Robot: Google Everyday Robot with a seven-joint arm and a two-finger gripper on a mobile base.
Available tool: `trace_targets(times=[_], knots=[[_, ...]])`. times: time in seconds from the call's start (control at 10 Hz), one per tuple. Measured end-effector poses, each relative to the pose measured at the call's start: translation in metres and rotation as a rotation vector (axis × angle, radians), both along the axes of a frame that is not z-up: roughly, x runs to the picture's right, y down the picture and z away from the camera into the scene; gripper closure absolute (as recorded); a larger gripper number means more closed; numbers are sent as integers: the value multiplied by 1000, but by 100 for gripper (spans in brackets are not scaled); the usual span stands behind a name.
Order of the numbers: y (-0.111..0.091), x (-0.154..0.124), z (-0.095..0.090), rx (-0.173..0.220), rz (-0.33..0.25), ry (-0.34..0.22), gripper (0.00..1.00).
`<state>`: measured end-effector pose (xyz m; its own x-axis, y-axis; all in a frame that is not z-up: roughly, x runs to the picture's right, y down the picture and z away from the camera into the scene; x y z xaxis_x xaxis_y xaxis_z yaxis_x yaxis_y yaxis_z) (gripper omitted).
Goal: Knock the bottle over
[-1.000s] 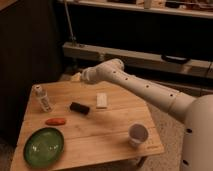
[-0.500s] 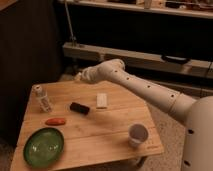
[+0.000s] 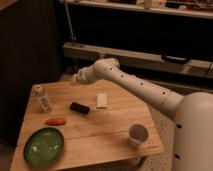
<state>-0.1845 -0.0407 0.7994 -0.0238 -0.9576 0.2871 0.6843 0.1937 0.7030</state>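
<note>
The bottle (image 3: 43,98) is small, slim and whitish with a white cap. It stands upright near the left edge of the wooden table (image 3: 115,131). My gripper (image 3: 76,78) is at the end of the white arm, above the table's far edge. It is to the right of the bottle, a little higher than its cap, and apart from it.
On the table lie a black bar (image 3: 80,108), a white block (image 3: 101,100), a red-orange object (image 3: 55,121), a green plate (image 3: 44,146) at the front left and a white paper cup (image 3: 138,135) at the front right. A dark wall and shelf stand behind.
The gripper has moved a little to the left along the far edge, toward the bottle. The bottle still stands upright.
</note>
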Motion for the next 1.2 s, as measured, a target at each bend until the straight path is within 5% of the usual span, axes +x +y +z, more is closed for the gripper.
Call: trace_targets(times=[0.6,1.2], knots=[[14,-39,10,-38,-42,-58,100],[23,-71,2,-64,-88,-136,100]])
